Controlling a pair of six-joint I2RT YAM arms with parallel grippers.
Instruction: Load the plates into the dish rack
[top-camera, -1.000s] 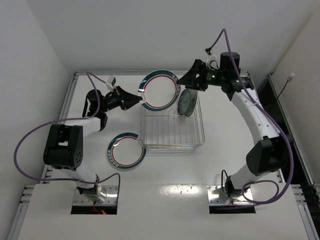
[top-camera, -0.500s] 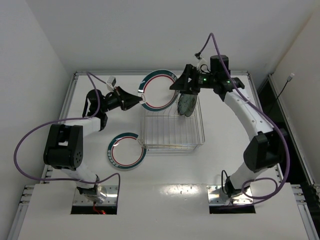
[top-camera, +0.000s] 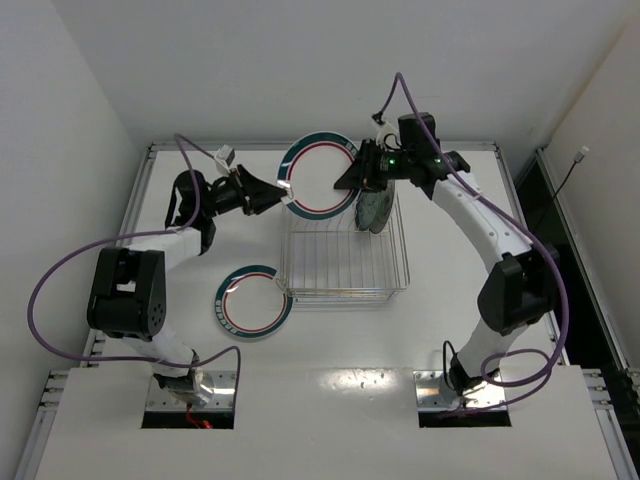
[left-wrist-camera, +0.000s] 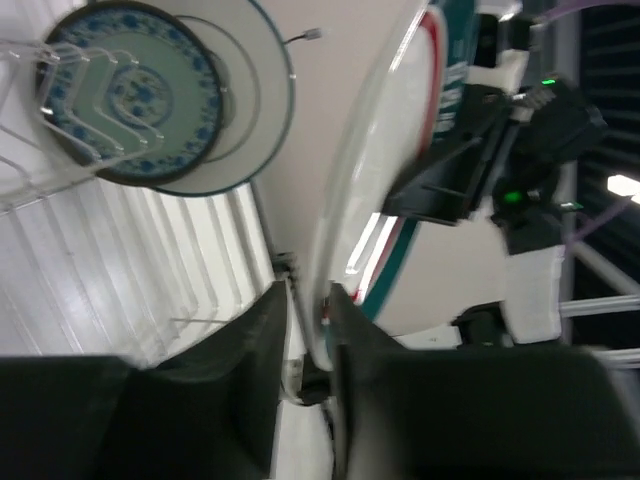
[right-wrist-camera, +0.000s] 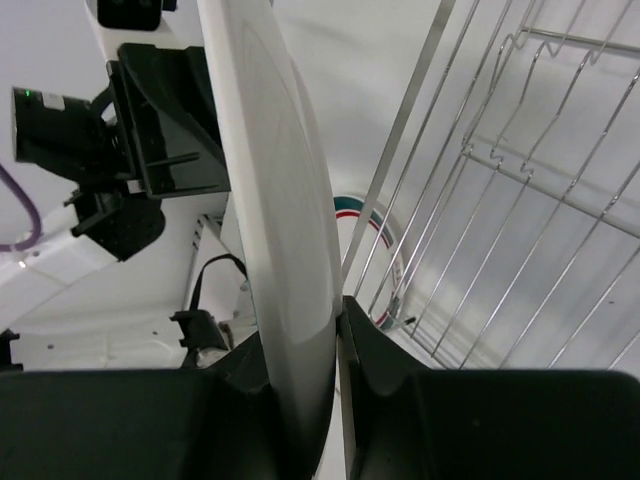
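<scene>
White surface holds the dish rack. The left claw and right claw both squeeze one green-rimmed plate (one on each side), up over the rack's far edge.

My left pincer and right pincer are both black. My arms are white with black joints, and purple cables trail from them. A small green light glows on the right wrist. The raised plate is white, with a dark green rim and a thin red ring just inside it. The second plate has the same green rim and red ring on white. The table is white. The dish rack is silver wire. The small plate is teal, with a blue dotted pattern and a dark edge. The grey-rimmed plate is white.
</scene>
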